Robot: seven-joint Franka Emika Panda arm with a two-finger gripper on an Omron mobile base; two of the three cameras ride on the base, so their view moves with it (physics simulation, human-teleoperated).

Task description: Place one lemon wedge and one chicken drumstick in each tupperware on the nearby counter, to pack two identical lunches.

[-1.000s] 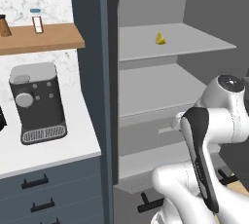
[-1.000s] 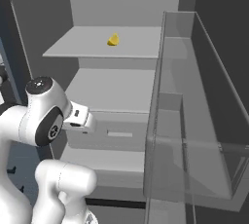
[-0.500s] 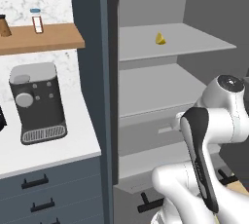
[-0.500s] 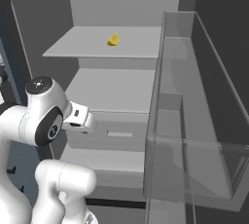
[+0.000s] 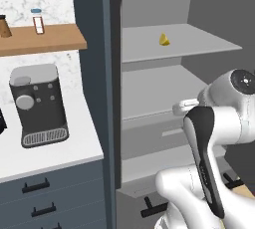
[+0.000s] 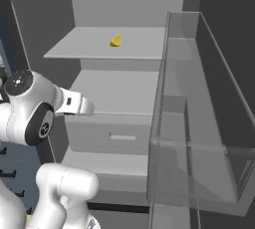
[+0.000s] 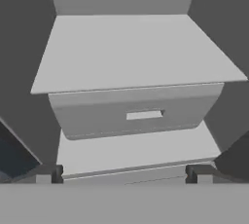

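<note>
Inside open fridge, upper shelf (image 5: pixel 199 41): yellow lemon wedge (image 5: pixel 163 39) sitting alone, well above drawer (image 7: pixel 136 111). End effector (image 7: pixel 124 173) spread fully wide, empty, aimed at drawer. Best to raise hand to upper shelf, approach level, centre wedge between fingers before closing.

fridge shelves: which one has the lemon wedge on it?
The top shelf. The yellow lemon wedge sits near its middle; the shelf below, just above the drawer, is bare.

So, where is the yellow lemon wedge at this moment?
The yellow lemon wedge lies on the upper shelf of the open fridge, near the middle, above the drawer; it is apart from the arm.
</note>
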